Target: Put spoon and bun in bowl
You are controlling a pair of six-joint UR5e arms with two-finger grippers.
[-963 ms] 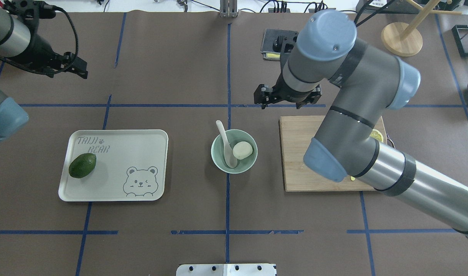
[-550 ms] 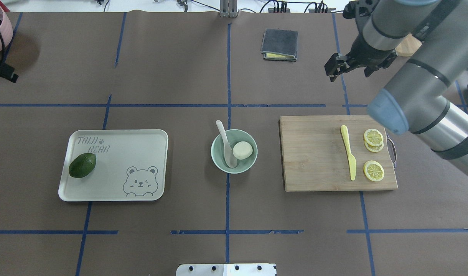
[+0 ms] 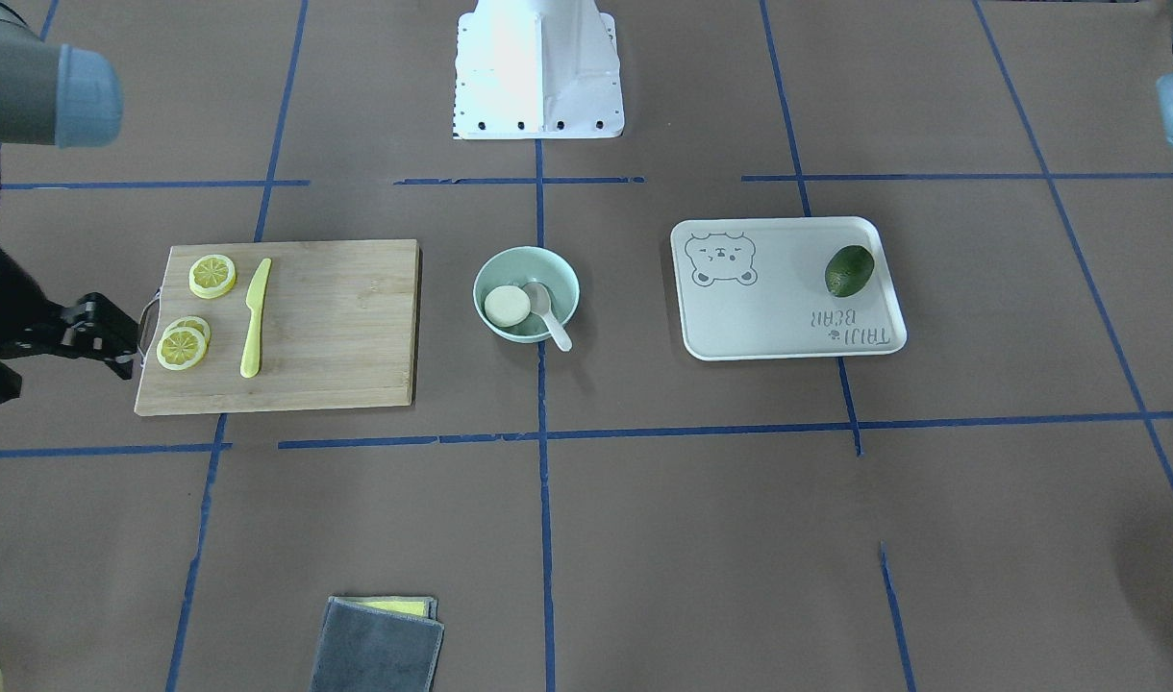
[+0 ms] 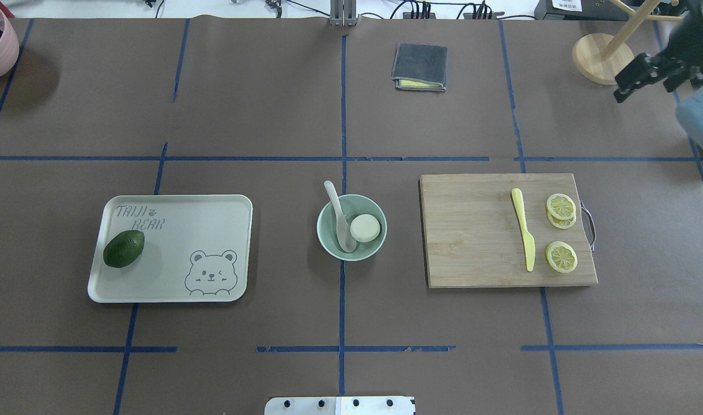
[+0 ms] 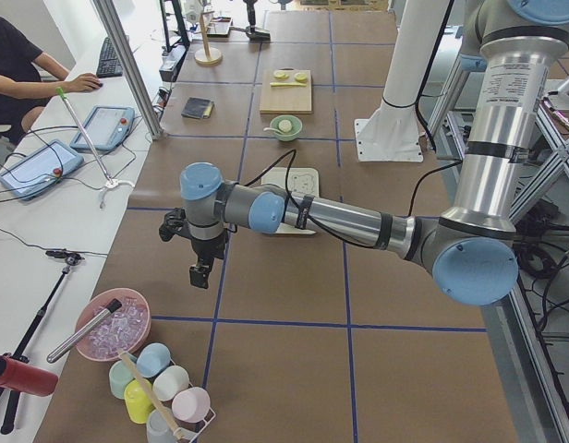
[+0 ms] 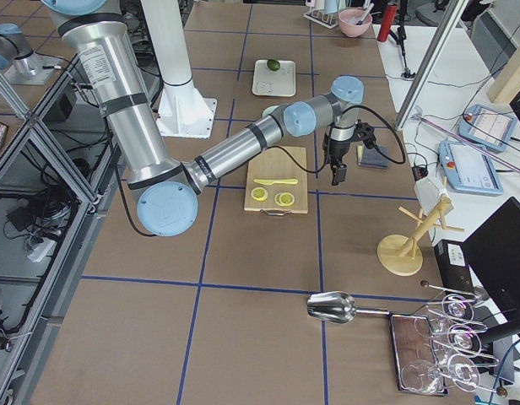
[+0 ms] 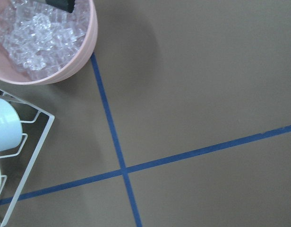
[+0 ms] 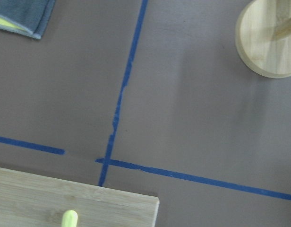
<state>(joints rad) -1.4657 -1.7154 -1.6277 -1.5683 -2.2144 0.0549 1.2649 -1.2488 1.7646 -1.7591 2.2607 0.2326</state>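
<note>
Right gripper (image 4: pixel 644 86) is held above the table's far right corner, jaws apart, nothing between them. Left gripper (image 5: pixel 200 274) is open. Spoon (image 4: pixel 340 222) and bun (image 4: pixel 365 227) are lodged in the bowl (image 4: pixel 324 241) at table centre, scoop beside the bun, handle propped over the rim. Tray (image 4: pixel 213 230) with an avocado (image 4: pixel 124 248) is set left of it; cutting board (image 4: pixel 472 230) with knife (image 4: pixel 524 239) and lemon slices (image 4: pixel 560 256) to the right.
</note>
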